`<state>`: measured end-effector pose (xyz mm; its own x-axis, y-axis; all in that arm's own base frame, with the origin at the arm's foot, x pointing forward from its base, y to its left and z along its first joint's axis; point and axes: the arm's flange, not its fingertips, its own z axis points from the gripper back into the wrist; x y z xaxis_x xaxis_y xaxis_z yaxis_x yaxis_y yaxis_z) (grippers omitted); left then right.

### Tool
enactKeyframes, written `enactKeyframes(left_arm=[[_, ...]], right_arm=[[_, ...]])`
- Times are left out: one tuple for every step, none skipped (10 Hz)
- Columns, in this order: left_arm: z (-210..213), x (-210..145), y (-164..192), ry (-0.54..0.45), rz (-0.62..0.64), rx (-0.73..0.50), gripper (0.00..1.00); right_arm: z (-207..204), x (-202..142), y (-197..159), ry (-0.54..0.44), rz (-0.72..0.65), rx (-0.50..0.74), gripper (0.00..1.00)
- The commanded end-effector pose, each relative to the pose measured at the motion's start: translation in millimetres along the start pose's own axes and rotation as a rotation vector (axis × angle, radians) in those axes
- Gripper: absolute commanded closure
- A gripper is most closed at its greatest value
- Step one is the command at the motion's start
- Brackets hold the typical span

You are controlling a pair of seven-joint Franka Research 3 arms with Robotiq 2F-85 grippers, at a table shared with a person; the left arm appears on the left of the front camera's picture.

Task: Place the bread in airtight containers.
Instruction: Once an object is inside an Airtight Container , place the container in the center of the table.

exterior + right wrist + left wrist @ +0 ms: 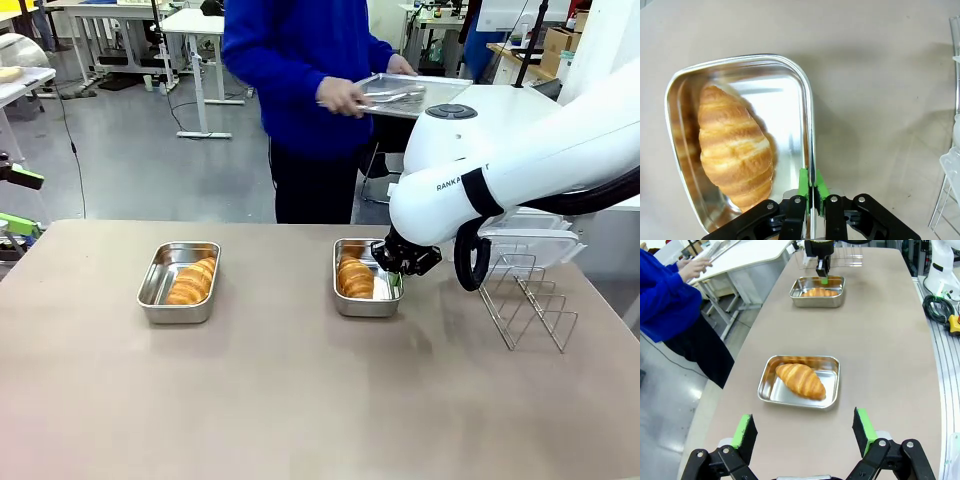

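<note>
1. Front view: the tabletop (300,400) carries both pans toward its far edge. Beyond that edge a person (300,60) holds a flat tray (445,88).
2. The wire rack (530,300) stands by the right edge. The clear plastic pieces (530,245) at its top are probably the lids.
3. Airtight containers: the left container (178,310) sits left of the middle and the right container (367,308) right of it. Neither has a lid on.
4. Bread: one croissant (192,283) lies in the left container. A second croissant (355,278) lies in the right container, against the wall away from my pinch.
5. My left gripper (804,425) hangs at the left end of the tabletop, jaws spread wide and holding nothing.
6. My right gripper (812,187) has its pads (804,182) pressed together on the right container's thin wall, on the side facing the right edge. They are clear of the crust.
7. Judgement: the bread is in and the lids remain to be fitted. I should keep the pan flat while I hold it. The jaws should part fully before I rise, or the rim may catch and tip the croissant out.
</note>
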<state>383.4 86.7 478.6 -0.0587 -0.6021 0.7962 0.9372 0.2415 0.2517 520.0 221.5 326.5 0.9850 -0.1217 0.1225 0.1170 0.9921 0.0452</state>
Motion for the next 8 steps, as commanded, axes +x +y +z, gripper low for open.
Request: enactKeyframes(left_arm=[[-2,-1,-2,-0.026,-0.013,0.014,0.00],[-2,-1,-2,-0.026,-0.013,0.014,0.00],[-2,-1,-2,-0.026,-0.013,0.014,0.00],[-2,-1,-2,-0.026,-0.013,0.014,0.00],[-2,-1,-2,-0.026,-0.013,0.014,0.00],[-2,-1,-2,-0.026,-0.013,0.014,0.00],[-2,-1,-2,-0.026,-0.013,0.014,0.00],[-2,-1,-2,-0.026,-0.013,0.014,0.00]], right_arm=[[-2,-1,-4,-0.018,0.006,-0.003,0.40],[6,-1,-5,-0.024,0.010,0.025,0.39],[21,0,-6,-0.044,0.020,0.052,0.00],[44,3,-8,-0.088,0.027,0.085,0.00],[66,6,-11,-0.125,0.042,0.123,0.00],[89,8,-15,-0.167,0.060,0.164,0.15],[112,9,-20,-0.219,0.079,0.198,0.06],[134,8,-28,-0.267,0.115,0.235,0.00]])
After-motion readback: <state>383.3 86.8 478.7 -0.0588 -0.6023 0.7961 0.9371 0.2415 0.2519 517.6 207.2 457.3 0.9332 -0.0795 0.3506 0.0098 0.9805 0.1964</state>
